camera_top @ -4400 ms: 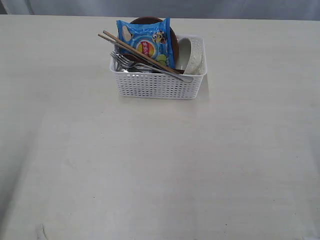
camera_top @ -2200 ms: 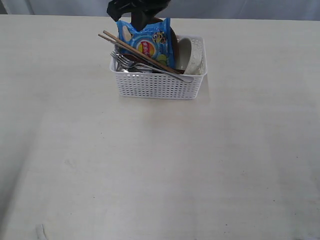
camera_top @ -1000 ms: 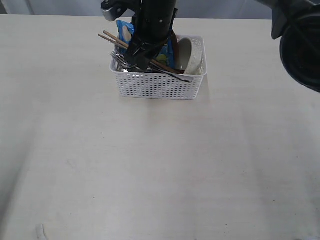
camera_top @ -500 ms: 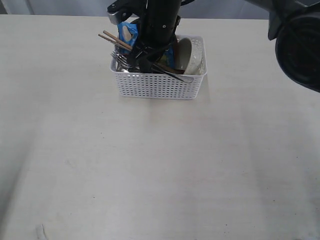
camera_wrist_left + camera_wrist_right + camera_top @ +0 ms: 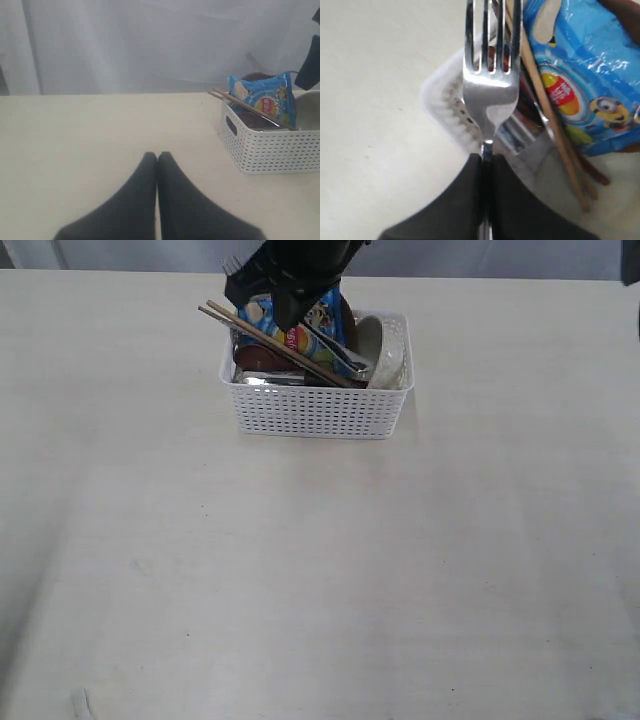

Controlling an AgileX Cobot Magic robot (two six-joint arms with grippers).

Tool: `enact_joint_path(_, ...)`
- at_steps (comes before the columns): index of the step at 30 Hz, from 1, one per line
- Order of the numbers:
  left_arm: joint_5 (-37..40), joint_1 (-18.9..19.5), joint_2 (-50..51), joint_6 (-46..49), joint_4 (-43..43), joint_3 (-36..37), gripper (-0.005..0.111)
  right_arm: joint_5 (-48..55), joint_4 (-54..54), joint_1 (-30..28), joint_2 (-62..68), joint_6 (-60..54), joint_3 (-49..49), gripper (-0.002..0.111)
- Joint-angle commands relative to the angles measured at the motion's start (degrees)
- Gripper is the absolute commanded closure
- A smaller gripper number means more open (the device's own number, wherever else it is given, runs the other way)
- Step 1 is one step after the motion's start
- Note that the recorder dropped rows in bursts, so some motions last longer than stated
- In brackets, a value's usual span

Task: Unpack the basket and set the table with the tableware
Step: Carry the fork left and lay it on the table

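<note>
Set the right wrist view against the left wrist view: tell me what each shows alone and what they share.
Only the right wrist view: the fork up close, its handle clamped in the shut right gripper.
Only the left wrist view: the left gripper, shut and empty over the table, the handle cut-out in the basket, and a pale curtain behind.
Both: the table, the basket, the blue snack bag and the chopsticks leaning in the basket.

Left gripper (image 5: 157, 156) jaws together, nothing held, over table (image 5: 75, 140). Basket (image 5: 270, 150) at its 2 o'clock, holding chopsticks (image 5: 245, 107) and blue snack bag (image 5: 262, 102).
</note>
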Motion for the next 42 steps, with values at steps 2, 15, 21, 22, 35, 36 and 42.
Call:
enact_joint_path(2, -0.6, -0.1, -0.2, 0.0, -0.1, 0.2, 0.107, 0.0, 4.5, 8.5, -4.2, 15.4, 6.9, 0.109)
enact_joint_path(15, -0.6, -0.1, -0.2, 0.0, -0.1, 0.2, 0.107, -21.0, -5.6, 20.8, 2.6, 55.7, 17.8, 0.109)
enact_joint_path(21, -0.6, -0.1, -0.2, 0.0, -0.1, 0.2, 0.107, -24.4, -8.5, 20.8, 6.2, 63.1, 17.8, 0.109)
enact_joint_path(22, -0.6, -0.1, -0.2, 0.0, -0.1, 0.2, 0.107, -24.6, -9.4, 20.8, 6.8, 64.6, 17.8, 0.109)
enact_joint_path(35, -0.6, -0.1, -0.2, 0.0, -0.1, 0.2, 0.107, -25.2, -17.0, 20.8, 8.0, 68.3, 17.8, 0.108)
enact_joint_path(36, -0.6, -0.1, -0.2, 0.0, -0.1, 0.2, 0.107, -25.6, -17.0, 20.8, 8.0, 68.3, 17.8, 0.106)
enact_joint_path(42, -0.6, -0.1, -0.2, 0.0, -0.1, 0.2, 0.107, -27.0, -17.5, 20.8, 8.0, 71.8, 17.8, 0.076)
